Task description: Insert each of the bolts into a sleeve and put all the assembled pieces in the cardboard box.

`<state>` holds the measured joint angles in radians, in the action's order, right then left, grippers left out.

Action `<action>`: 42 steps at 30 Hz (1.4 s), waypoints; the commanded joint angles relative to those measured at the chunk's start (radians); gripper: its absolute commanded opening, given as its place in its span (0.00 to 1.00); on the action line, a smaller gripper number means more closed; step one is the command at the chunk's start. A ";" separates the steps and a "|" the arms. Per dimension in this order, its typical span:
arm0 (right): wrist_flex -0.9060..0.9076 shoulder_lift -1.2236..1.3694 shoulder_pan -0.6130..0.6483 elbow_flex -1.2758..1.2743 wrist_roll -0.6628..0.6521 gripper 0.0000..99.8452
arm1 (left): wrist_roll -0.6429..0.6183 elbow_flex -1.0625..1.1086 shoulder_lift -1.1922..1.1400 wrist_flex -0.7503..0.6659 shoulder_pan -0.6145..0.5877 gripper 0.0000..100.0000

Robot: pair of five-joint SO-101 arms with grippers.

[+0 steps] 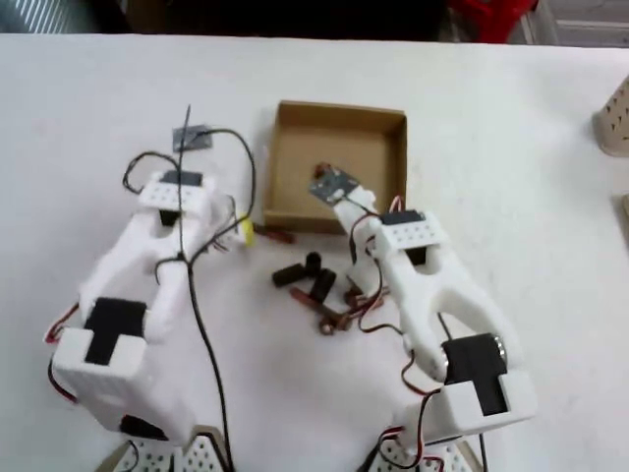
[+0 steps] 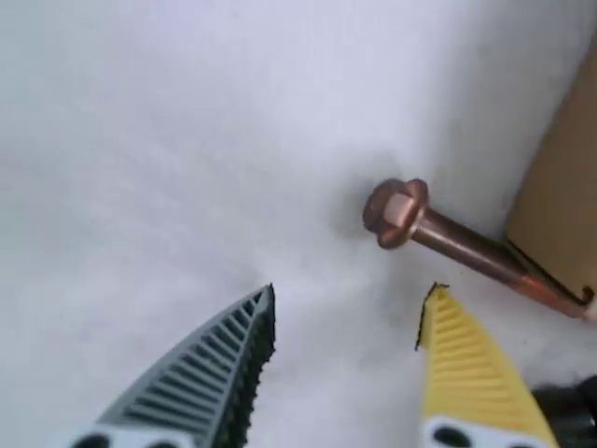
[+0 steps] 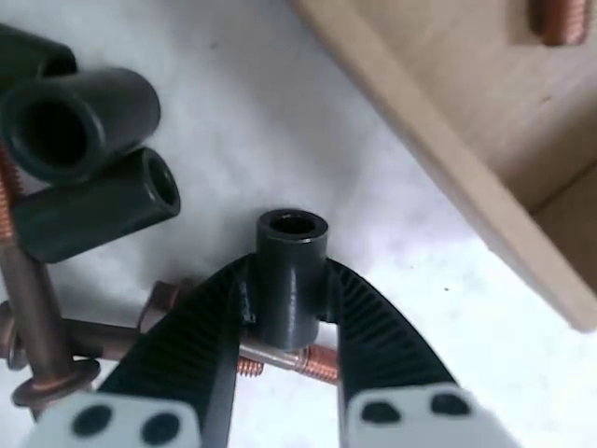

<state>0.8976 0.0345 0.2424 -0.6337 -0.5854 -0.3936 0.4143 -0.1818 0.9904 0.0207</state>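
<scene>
Right pincer (image 3: 292, 277), right wrist view: clenched on one black sleeve (image 3: 292, 245), held upright, bore open and unfilled. Behind its fingers lies a bare bolt (image 3: 284, 359) on the table (image 3: 280, 112). Off to one side are loose sleeves (image 3: 79, 117), one upright and the others lying flat, and spare bolts (image 3: 33, 299), none paired. Beyond the fingertips is the cardboard box (image 3: 438, 131); a copper end (image 3: 564, 19) shows inside, and whether it is sleeved cannot be told. Left pincer (image 2: 350, 299), left wrist view: released, grey and yellow fingers spread, nothing between them. Just ahead of the tips is one copper bolt (image 2: 448, 233), flat on the table, head nearest the pincer and shank running to the box wall. High view: left pincer (image 1: 244, 232) has the copper bolt (image 1: 277, 236) just beyond it, at the box's (image 1: 339, 110) near wall. Loose sleeves (image 1: 305, 273) and spare bolts (image 1: 334, 320) lie between the two arms. Judged status: early. One sleeve is in hand for a mating and no finished piece can be made out. Apart from the piece already in the box, every insertion and every boxing appears left to do.
</scene>
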 commanded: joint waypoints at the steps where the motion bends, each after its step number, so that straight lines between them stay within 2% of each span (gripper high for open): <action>1: -0.012 -0.035 0.012 0.000 -0.003 0.02 | 0.015 0.066 0.134 -0.089 0.012 0.28; 5: -0.012 -0.035 0.012 0.000 -0.003 0.02 | 0.015 0.117 0.182 -0.141 0.033 0.28; 11: -0.012 -0.035 0.013 0.000 -0.003 0.02 | 0.012 0.029 0.073 -0.144 0.070 0.28; 18: -0.012 -0.035 0.013 -0.002 -0.005 0.02 | 0.008 -0.146 -0.068 -0.069 0.071 0.28; 23: -0.013 -0.045 0.024 -0.023 -0.051 0.02 | -0.057 -0.232 -0.142 -0.055 0.068 0.28; 27: -0.018 -0.045 0.028 -0.026 -0.055 0.02 | -0.061 -0.250 -0.162 -0.029 0.048 0.28; 34: -0.018 -0.045 0.028 -0.026 -0.058 0.02 | -0.061 -0.258 -0.165 0.107 -0.008 0.28; 42: -0.018 -0.045 0.028 -0.025 -0.060 0.02 | -0.058 -0.256 -0.168 0.150 0.033 0.28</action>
<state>0.8869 0.0192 0.2562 -0.6582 -0.6299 -0.4488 0.1826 -0.3521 1.1208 0.0361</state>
